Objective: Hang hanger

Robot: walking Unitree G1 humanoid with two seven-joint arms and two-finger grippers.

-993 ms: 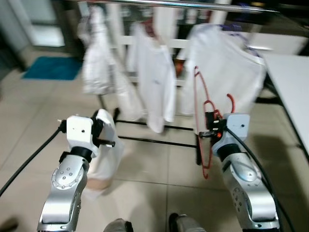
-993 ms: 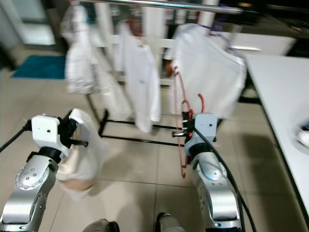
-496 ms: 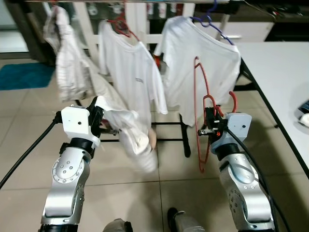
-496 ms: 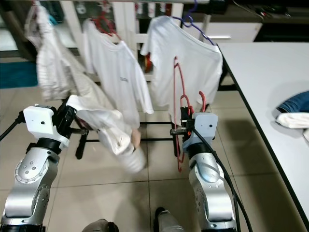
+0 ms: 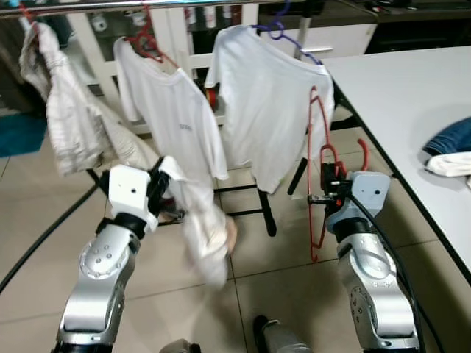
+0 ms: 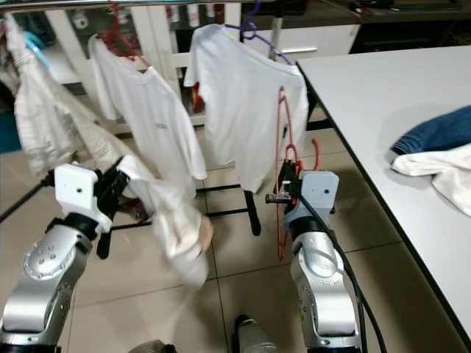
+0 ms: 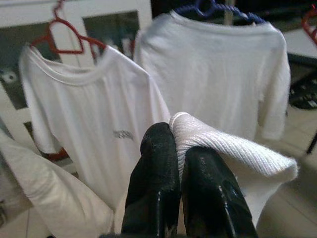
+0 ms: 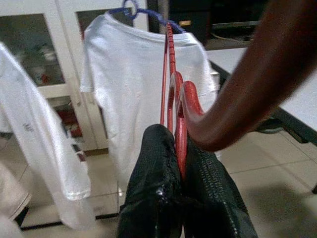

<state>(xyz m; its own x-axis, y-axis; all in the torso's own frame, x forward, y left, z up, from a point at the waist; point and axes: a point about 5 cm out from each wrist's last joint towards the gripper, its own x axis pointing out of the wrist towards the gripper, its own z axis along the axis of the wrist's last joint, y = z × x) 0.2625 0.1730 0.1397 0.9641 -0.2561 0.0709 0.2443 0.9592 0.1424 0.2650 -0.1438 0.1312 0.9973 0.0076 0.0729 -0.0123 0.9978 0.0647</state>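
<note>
With the view swung round since half a second ago to take in more of the table [image 5: 412,95], the right gripper [image 8: 174,163] still keeps its jaws clamped on the red hanger [image 5: 318,158] before the rack, while the left gripper [image 7: 179,168] holds a white garment [image 5: 206,228], now hanging lower.

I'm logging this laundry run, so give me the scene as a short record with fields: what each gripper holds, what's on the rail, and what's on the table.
left gripper: shut on white garment, hanging down from it
right gripper: shut on red hanger, bare, not on the rail
rail: crumpled white garment, white T-shirt on red hanger, white T-shirt on purple hanger
white table: blue cloth, white cloth
</note>
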